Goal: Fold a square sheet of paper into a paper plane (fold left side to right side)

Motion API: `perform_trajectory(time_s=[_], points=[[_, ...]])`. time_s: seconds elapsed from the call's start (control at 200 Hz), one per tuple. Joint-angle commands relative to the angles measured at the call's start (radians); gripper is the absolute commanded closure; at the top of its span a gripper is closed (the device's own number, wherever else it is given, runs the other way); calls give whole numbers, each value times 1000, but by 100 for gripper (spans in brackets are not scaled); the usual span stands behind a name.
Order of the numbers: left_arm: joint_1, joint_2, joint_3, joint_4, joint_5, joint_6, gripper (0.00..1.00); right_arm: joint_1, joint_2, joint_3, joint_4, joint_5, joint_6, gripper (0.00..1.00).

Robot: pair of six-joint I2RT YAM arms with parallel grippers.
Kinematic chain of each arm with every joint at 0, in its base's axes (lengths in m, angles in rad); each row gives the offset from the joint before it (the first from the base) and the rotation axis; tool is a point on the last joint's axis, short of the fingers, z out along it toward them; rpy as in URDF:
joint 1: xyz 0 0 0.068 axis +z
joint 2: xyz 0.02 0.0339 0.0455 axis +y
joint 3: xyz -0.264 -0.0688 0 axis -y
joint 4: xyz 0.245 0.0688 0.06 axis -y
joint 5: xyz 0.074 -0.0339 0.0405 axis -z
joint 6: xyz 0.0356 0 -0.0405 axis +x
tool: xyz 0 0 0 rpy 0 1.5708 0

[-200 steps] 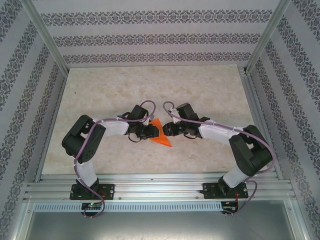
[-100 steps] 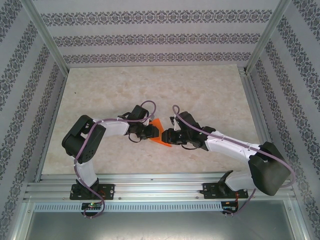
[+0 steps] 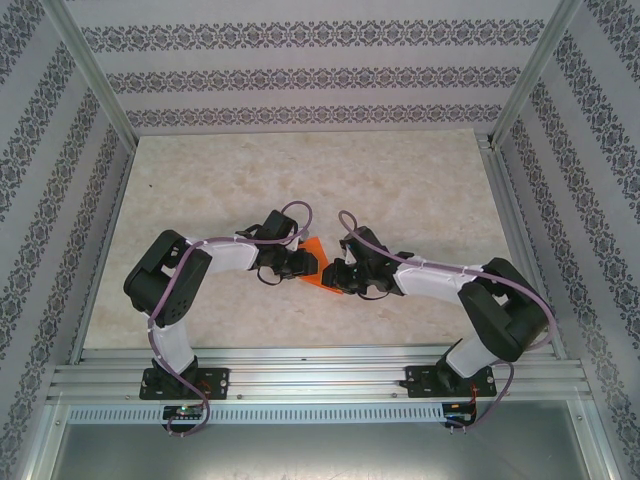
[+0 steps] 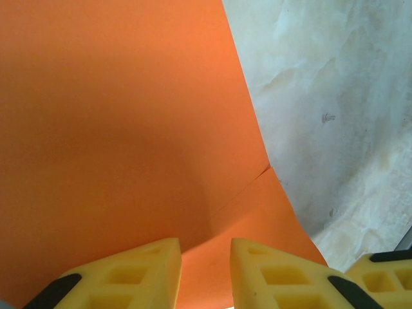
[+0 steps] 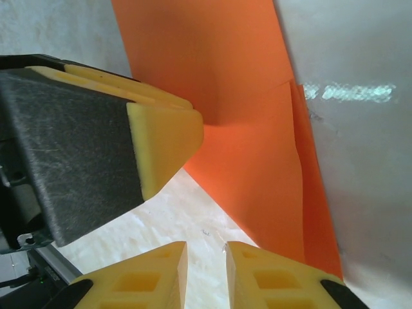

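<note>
Right wrist view: paper (image 5: 257,161) upper right of right gripper (image 5: 206,251), slightly parted, empty. Nearer: left gripper (image 4: 206,248), over paper; can't tell grip.

One square sheet of paper (image 4: 116,129) is lying at frame centre on one table (image 3: 300,180). Two grippers are meeting there: the left gripper (image 3: 302,265) and the right gripper (image 3: 337,272).

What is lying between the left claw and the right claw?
The folded orange paper lies between the left claw and the right claw, as the top view shows. Both wrist views show it just ahead of the fingertips.
</note>
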Motion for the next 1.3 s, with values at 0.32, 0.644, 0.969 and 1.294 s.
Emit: perform_trajectory(time_s=[0.32,0.644,0.969,1.294], points=[[-25,70,-22,-101,-102,41,71,-21,44,-19,61,-17,31,78],[-25,76,-21,-106,-107,42,71,-22,69,-35,75,-28,38,78],[-26,80,-24,-104,-108,43,72,-22,82,-48,58,-23,31,80],[-25,90,-28,-105,-115,46,72,-23,85,-73,-10,-9,-3,88]])
